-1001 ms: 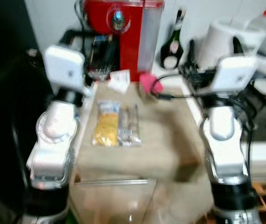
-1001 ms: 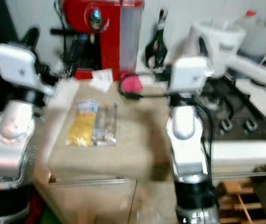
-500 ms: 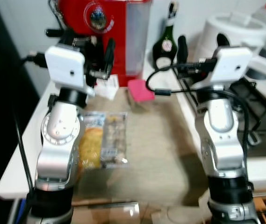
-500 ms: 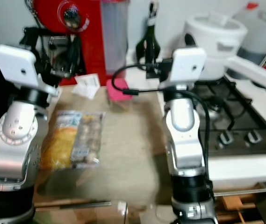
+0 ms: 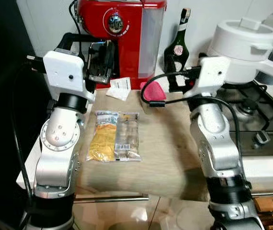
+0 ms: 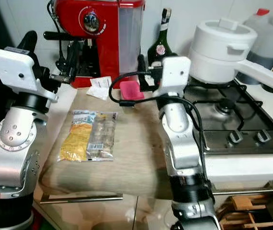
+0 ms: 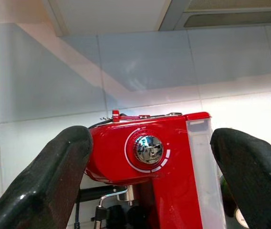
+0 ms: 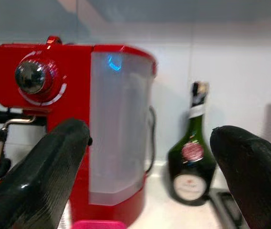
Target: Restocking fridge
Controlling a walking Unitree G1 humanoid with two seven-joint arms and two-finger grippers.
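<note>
Two food packets lie side by side on the wooden counter point(image 5: 165, 143): a yellow one point(image 5: 102, 141) and a clear one point(image 5: 127, 139). My left gripper point(image 7: 149, 186) is held up above the counter's back left and is open, pointing at the red coffee machine point(image 5: 122, 28). My right gripper point(image 8: 149, 181) is raised over the back middle of the counter. It is open too, facing the coffee machine and a dark bottle point(image 8: 190, 162). Both grippers are empty and well above the packets.
A pink item point(image 5: 153, 91) and a paper slip point(image 5: 119, 87) lie behind the packets. A white pot point(image 5: 244, 40) sits on the gas hob point(image 5: 263, 115) to the right. The dark bottle point(image 5: 176, 45) stands by the wall. The counter's front edge point(image 5: 112, 197) is close.
The whole picture has shifted and sharpened, so the camera moved. The packets lie where they were on the counter. My right wrist now sits nearer the middle.
</note>
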